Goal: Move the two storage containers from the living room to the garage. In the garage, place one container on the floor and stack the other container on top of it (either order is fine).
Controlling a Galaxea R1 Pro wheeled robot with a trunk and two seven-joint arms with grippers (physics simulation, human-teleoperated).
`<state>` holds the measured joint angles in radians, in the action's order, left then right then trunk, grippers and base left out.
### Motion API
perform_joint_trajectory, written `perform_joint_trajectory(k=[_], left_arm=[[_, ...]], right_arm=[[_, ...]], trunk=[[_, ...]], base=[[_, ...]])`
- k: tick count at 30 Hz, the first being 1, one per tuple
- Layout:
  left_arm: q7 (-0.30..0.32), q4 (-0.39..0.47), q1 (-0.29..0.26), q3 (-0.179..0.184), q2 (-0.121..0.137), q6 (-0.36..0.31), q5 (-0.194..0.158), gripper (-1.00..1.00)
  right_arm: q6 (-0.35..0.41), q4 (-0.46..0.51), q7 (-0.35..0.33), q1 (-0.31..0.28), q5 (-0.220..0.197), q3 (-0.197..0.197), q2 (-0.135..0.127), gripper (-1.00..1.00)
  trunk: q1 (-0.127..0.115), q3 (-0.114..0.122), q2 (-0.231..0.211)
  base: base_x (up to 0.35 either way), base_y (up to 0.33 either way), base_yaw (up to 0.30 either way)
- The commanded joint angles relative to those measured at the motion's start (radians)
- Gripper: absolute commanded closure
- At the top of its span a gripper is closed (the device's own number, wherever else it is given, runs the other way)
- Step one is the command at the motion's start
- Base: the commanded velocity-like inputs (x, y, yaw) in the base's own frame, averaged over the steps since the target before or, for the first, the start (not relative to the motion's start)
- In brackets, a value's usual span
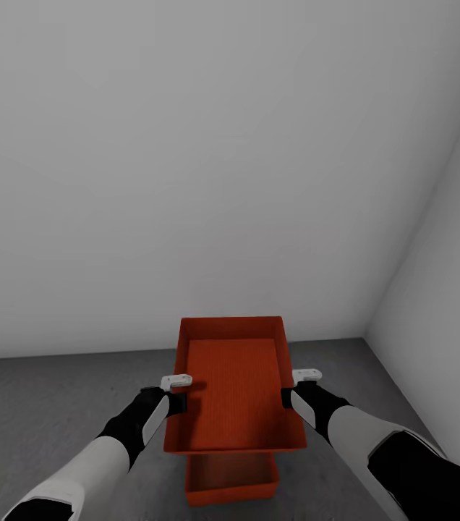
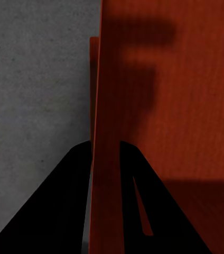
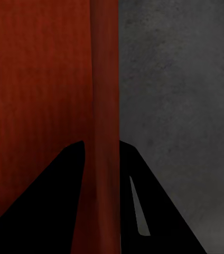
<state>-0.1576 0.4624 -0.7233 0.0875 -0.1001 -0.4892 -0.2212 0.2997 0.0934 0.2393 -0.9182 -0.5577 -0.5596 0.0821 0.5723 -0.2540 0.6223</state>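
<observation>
One red-orange storage container (image 1: 233, 383) is held level between my two grippers, open side up and with nothing inside. My left gripper (image 1: 179, 391) is shut on its left wall (image 2: 109, 106), which runs between the black fingers (image 2: 54, 211). My right gripper (image 1: 291, 387) is shut on the right wall (image 3: 105, 79) in the same way. The other storage container (image 1: 231, 481) sits on the garage's dark grey concrete floor (image 1: 56, 405) directly below, its far part hidden under the held one. I cannot tell whether the two touch.
A plain pale grey wall (image 1: 186, 181) rises just ahead, and a second wall (image 1: 447, 289) meets it at a corner on the right. Speckled concrete floor (image 2: 33, 79) spreads to both sides of the containers (image 3: 180, 106).
</observation>
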Motion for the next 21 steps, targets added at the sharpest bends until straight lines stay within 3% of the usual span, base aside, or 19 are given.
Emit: perform_joint_trajectory(k=[1,21], left_arm=[[-0.014,0.003,-0.001,-0.002,0.002,-0.008,0.016,1.00],[-0.014,0.003,-0.001,-0.002,0.002,-0.008,0.016,1.00]], right_arm=[[0.007,0.001,0.009,-0.001,0.006,0.007,-0.001,1.00],[0.007,0.001,0.009,-0.001,0.006,0.007,-0.001,1.00]], trunk=[[0.000,-0.003,0.002],[0.000,-0.036,0.002]], base=[[0.000,0.000,0.000],[0.000,0.000,0.000]])
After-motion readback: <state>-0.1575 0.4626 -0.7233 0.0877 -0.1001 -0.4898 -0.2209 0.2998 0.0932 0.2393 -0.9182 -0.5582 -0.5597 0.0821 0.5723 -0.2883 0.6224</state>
